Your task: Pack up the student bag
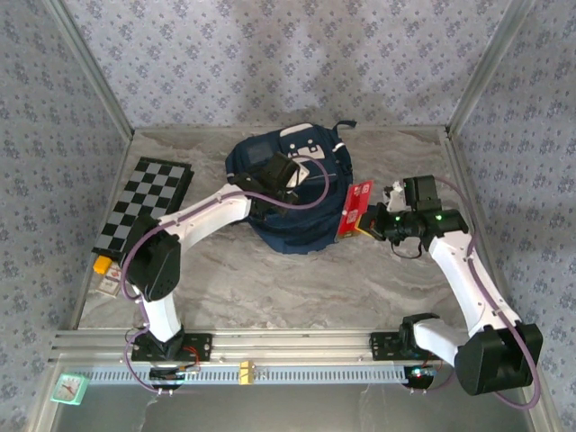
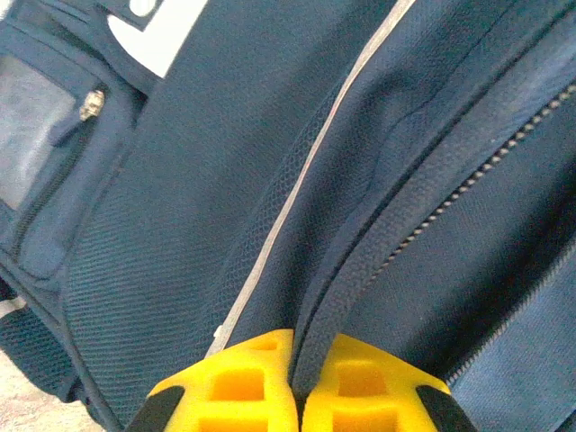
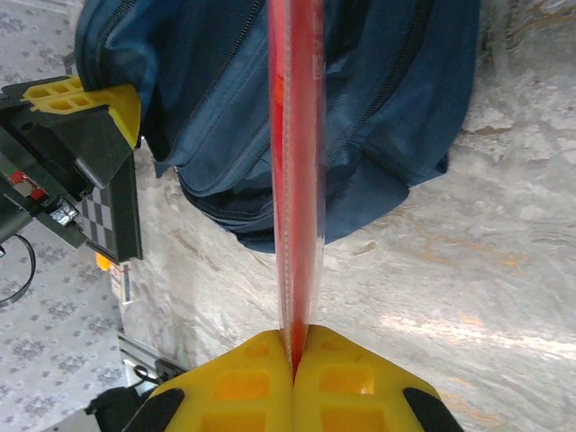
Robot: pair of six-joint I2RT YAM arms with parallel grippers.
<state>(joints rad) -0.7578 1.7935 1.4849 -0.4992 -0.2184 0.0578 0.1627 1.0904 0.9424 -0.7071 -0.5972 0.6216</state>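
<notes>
Two hands are both closed. The left hand [image 2: 295, 364] pinches a ridge of navy fabric beside a zipper of the student bag [image 1: 301, 225]. The bag lies at the upper centre of the table [image 1: 297, 288] in the top view, its top partly hidden under that arm's wrist. At the bag's right side the right hand [image 3: 293, 355] clamps a red flat piece [image 3: 297, 162]; seen edge-on and blurred from the wrist, its kind is hard to tell. A checkered board [image 1: 148, 202] lies at left.
</notes>
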